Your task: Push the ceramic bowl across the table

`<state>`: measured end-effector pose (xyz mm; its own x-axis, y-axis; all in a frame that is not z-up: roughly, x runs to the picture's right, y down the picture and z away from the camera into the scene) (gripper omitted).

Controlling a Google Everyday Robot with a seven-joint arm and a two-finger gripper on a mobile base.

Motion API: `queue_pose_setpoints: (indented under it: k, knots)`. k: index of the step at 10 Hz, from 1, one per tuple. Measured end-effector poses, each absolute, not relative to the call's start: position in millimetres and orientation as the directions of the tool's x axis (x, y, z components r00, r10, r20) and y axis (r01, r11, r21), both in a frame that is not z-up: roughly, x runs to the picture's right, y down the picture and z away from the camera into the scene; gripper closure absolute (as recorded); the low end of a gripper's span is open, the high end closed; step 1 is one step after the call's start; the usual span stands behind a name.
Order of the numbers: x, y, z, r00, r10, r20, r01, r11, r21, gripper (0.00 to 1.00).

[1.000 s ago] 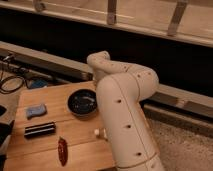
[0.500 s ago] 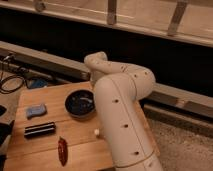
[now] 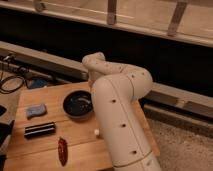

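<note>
Reaching over the right side of the table (image 3: 50, 95), the white arm (image 3: 120, 115) bent at its elbow and turned back down toward the tabletop. The gripper lay hidden behind the arm's thick forelink, somewhere by the right rim of the ceramic bowl (image 3: 78, 105). Whether it was open or closed, or touching anything, could not be told.

Compared with a second before, the bowl had shifted a little toward the left edge and the near edge. The arm's rounded upper joint had moved slightly left with it. Since half a second before, the bowl had hardly changed place. It sat upright near the middle of the table, closer to the far edge than the near one, with its right rim against the arm's outline. Only pale glints showed on its glossy black inside; no contents could be made out.

The other things had kept their places. A small white object (image 3: 96, 132) lay just beside the arm, toward the near edge from the bowl. A blue cloth (image 3: 36, 110) lay near the left edge, apart from the bowl. A black bar (image 3: 40, 130) lay nearer than the cloth, and a red chili-like item (image 3: 62, 151) lay by the near edge. Dark cables (image 3: 12, 82) sat beyond the far left corner.
</note>
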<state>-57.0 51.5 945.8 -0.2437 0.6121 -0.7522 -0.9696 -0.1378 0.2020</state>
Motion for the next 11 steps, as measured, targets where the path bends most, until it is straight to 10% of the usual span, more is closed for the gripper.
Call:
queue_pose_setpoints:
  k: [11]
  knots:
    - [-76.5, 58.5, 939.9, -0.233, 0.596, -0.769, -0.972, -0.122, 0.200, 0.61]
